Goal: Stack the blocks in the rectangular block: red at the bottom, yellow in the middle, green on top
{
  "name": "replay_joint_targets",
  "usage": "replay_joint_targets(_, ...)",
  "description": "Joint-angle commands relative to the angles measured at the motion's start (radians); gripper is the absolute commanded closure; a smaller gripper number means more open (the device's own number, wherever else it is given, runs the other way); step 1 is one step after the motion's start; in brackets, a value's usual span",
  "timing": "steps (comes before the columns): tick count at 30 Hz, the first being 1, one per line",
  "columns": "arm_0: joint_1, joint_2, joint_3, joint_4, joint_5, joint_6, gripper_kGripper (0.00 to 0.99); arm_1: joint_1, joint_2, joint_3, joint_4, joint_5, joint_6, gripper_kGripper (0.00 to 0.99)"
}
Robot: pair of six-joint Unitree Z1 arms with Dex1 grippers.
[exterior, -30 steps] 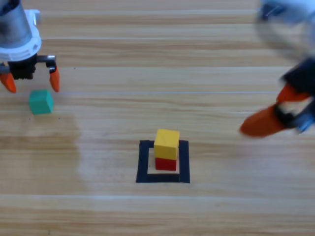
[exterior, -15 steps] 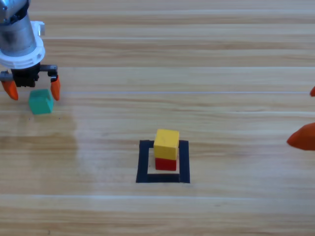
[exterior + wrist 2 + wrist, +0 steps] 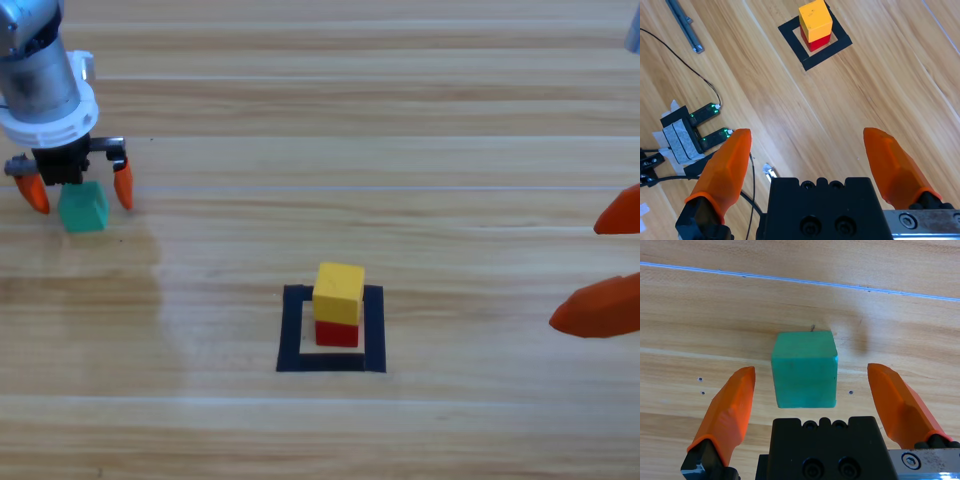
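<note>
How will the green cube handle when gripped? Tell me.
Probably rigid: the green cube shows flat faces and crisp edges. Its matte surface should resist slipping. Flat on the table, it shouldn't roll; the left gripper straddles it, jaws open.

Yellow cube (image 3: 339, 291) atop red cube (image 3: 337, 333) inside black tape rectangle (image 3: 291, 331); green cube (image 3: 83, 207) (far left) alone on wood.

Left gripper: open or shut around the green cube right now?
Open. The left gripper has its orange jaws spread on either side of the green cube, with wood showing in both gaps; neither touches it.
</note>
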Motion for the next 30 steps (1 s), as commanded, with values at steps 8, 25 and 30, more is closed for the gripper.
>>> replay_joint_targets(8,0.057,0.039,0.067,-0.061,-0.025,0.013,0.172,-0.027,0.055,0.010,-0.007,0.010,-0.002,0.000)
replay_joint_targets(25,0.036,0.037,0.092,-0.083,-0.022,0.016,0.969,-0.027,0.059,0.007,-0.005,0.010,0.001,0.000)
replay_joint_targets(30,-0.047,-0.023,0.032,0.002,-0.023,-0.015,0.990,-0.027,0.058,0.007,-0.004,0.010,0.001,0.000)
